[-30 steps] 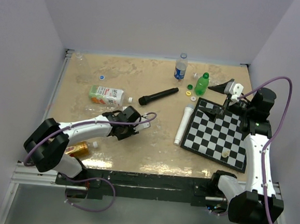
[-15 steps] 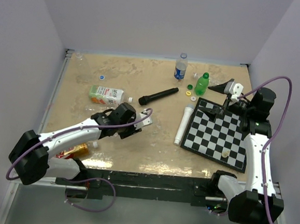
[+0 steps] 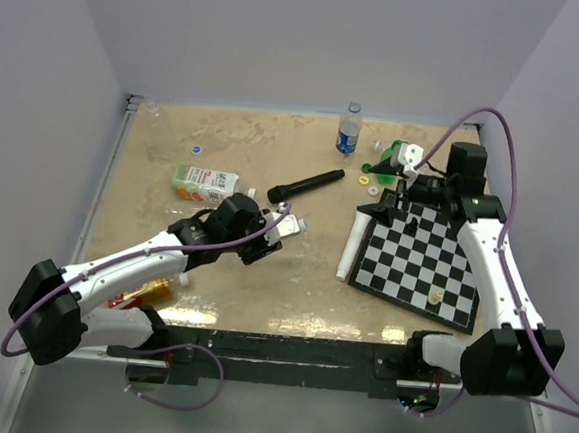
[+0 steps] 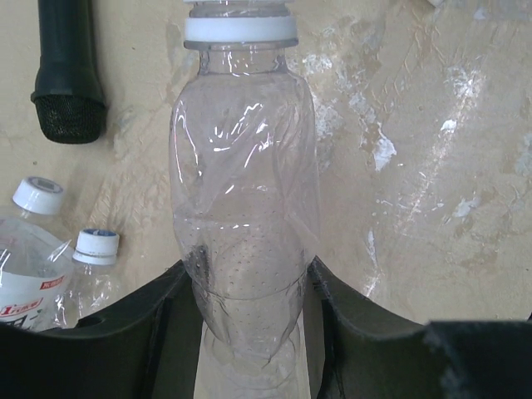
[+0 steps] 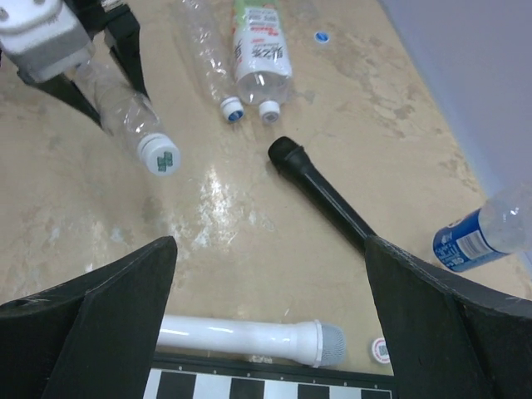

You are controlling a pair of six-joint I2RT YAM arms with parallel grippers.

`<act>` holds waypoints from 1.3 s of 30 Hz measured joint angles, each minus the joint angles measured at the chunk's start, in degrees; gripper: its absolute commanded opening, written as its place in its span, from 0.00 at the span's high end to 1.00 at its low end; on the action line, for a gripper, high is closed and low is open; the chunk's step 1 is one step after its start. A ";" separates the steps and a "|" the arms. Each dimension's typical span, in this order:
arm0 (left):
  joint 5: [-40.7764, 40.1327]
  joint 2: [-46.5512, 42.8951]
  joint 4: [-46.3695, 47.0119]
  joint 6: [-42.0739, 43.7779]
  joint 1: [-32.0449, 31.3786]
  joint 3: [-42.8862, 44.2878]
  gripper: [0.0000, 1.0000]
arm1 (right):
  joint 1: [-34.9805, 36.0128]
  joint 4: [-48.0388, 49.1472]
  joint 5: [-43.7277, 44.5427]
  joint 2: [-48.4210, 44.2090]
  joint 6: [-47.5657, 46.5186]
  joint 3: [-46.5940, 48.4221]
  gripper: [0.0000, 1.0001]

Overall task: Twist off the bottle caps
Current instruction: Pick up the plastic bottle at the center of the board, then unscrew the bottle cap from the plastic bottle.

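1. Left gripper [image 3: 271, 230] pinches clear bottle [image 3: 291, 223] mid-table in top view. Right gripper [image 3: 392, 185] is spread wide and empty at the chessboard's [image 3: 417, 257] far corner. Loose caps [image 3: 373, 191] lie nearby, so some look done. Blue-label bottle [image 3: 349, 133] is uncapped.
2. Left wrist: fingers clamp the clear bottle's lower body, white cap [image 4: 240, 29] on. Lying bottles [image 4: 25, 266] beside it are capped too.
3. Right wrist: jaws gape over the table, clear bottle well ahead.
4. Versus a second ago: left arm carried the bottle toward centre; right arm swung in from the right edge.
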 measured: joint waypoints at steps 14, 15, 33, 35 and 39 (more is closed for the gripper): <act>2.27 -0.20 4.92 -1.38 0.00 -0.44 0.94 | 3.85 -26.25 7.74 7.08 -23.69 3.10 0.02; 2.32 -0.20 5.03 -1.57 0.00 -0.46 0.94 | 4.39 -25.57 8.11 5.77 -22.56 2.47 0.02; 5.18 0.11 7.89 -4.04 0.00 -1.18 0.95 | 20.94 -5.38 10.40 2.12 0.61 -1.79 0.06; 5.62 0.11 7.98 -4.24 0.00 -1.18 0.96 | 22.25 -4.17 10.16 4.50 2.05 -1.33 0.09; 6.05 0.11 8.55 -4.35 0.00 -1.18 0.95 | 23.21 -3.87 9.97 10.16 3.48 -0.61 0.12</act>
